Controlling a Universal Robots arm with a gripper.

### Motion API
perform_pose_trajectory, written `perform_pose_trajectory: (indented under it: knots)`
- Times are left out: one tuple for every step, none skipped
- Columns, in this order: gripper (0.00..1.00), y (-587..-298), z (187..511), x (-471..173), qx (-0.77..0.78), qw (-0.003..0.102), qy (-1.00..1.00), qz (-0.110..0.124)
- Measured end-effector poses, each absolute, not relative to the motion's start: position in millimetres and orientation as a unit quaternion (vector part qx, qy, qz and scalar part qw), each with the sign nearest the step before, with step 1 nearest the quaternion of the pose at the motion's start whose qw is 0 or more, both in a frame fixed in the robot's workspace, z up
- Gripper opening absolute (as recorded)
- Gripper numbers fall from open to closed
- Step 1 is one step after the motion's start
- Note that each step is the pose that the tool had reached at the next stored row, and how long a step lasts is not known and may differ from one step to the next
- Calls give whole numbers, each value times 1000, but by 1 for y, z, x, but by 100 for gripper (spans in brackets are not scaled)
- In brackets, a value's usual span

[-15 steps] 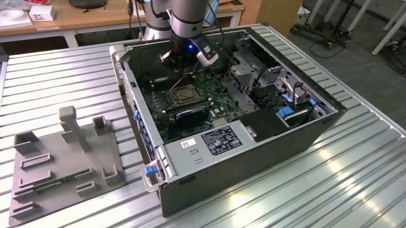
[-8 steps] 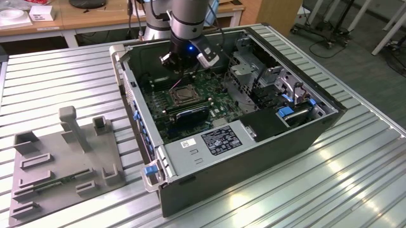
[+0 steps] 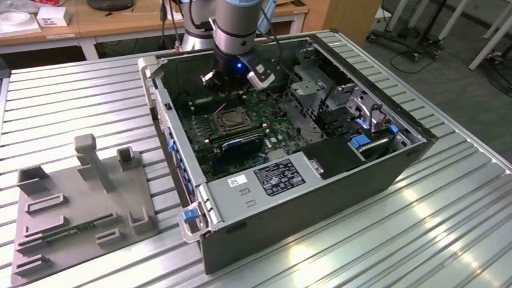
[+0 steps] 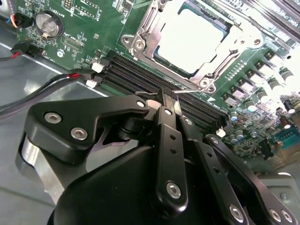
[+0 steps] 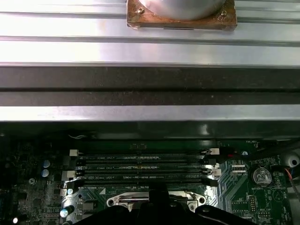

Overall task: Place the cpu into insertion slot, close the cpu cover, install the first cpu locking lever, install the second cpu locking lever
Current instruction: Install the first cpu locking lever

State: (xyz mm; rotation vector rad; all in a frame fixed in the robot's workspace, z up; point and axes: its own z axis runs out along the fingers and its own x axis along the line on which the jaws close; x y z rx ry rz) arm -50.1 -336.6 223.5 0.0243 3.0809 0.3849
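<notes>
The cpu (image 4: pixel 190 35) lies flat in the insertion slot (image 3: pixel 232 119), its pale top showing bright. The silvery cpu cover (image 4: pixel 140 44) lies down around it as a frame, with the chip showing through its cut-out. My gripper (image 4: pixel 168 96) hangs over the black memory slots (image 4: pixel 140 77) just beside the socket, fingers pressed together. A thin metal lever rod (image 4: pixel 190 91) runs off from right by the fingertips; I cannot tell whether they touch it. In the exterior view the gripper (image 3: pixel 230 90) is inside the open computer case, above the board and behind the socket.
The open computer case (image 3: pixel 320 180) lies on a ribbed metal table. A drive cage (image 3: pixel 316 84) and cables crowd the exterior view's right side of the case. A grey fixture block (image 3: pixel 80 204) stands at the exterior view's left. A coin battery (image 5: pixel 260 176) sits on the board.
</notes>
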Motion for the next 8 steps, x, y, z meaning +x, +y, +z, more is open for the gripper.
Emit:
perform_pose_trajectory:
  knots:
    - [11,-337,222,-50,8,18,992,124]
    - [11,-337,221,-51,8,19,992,124]
    - [11,-336,220,-51,8,19,992,124]
    - [11,-336,220,-51,8,19,992,124]
    - [11,-336,219,-52,8,19,992,124]
    - [11,-336,218,-52,8,19,992,124]
    - [11,-336,218,-52,8,19,992,124]
    - [11,-336,217,-52,8,19,992,124]
